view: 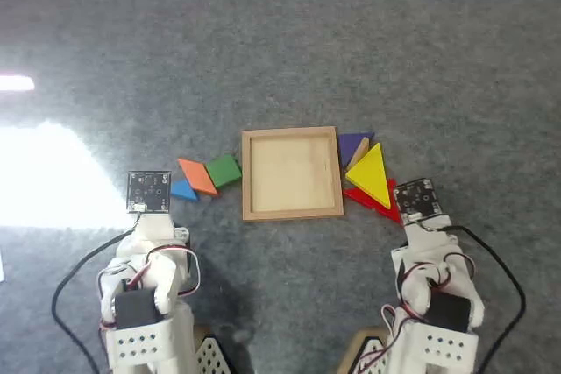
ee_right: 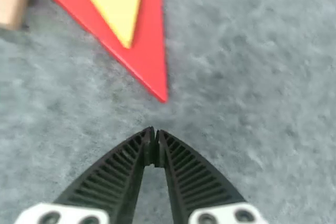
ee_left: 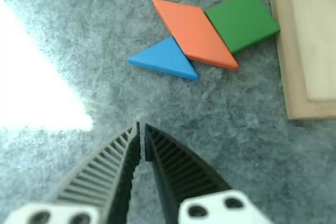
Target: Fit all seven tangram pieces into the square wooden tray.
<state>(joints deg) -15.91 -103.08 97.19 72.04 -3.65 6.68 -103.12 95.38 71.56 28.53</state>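
Square wooden tray [view: 292,211]: pale tan
Left pieces: blue triangle [ee_left: 164,60], orange parallelogram [ee_left: 194,34], green square [ee_left: 241,20]
Right pieces: yellow triangle [view: 372,174], red triangle [ee_right: 139,40], purple triangle [view: 352,144]
Felt table mat [view: 351,59]: mottled grey

My grey felt-covered table [view: 368,59] bears a square wooden tray [view: 246,172] flanked on both sides by flat coloured tangram pieces [view: 198,176].

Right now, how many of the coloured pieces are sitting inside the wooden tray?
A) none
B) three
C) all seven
A: the tray shows only bare wood inside, while the green square, orange piece and blue triangle lie on the grey mat at one side of it, and the yellow triangle and red triangle at the other.
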